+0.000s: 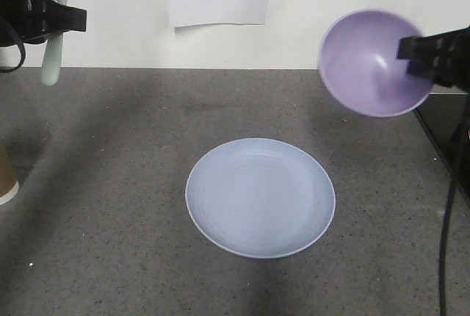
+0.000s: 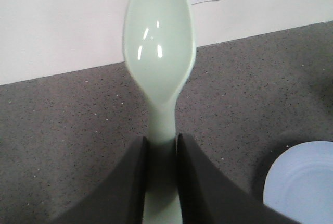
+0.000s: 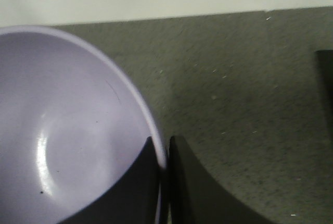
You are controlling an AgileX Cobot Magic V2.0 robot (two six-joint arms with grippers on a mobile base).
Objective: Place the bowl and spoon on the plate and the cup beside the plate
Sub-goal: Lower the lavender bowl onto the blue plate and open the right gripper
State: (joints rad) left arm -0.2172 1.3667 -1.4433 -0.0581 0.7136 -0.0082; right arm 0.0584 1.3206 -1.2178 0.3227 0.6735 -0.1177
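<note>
Carrying is the step in hand: the right jaws pinch the rim of the small round lavender plastic bowl (image 1: 367, 62), tilted in the air near the table's (image 1: 110, 147) far right corner, while the left jaws clamp the handle of the pale mint-green plastic spoon (image 2: 158, 52) above the far left corner. The round pale blue plastic plate (image 1: 261, 198) lies bare mid-table. Next, probably, the bowl needs levelling and lowering onto it. The brown paper cup (image 1: 6, 180) stands at the left edge, and a black cable (image 1: 444, 242) hangs near the right edge; neither blocks the plate.
</note>
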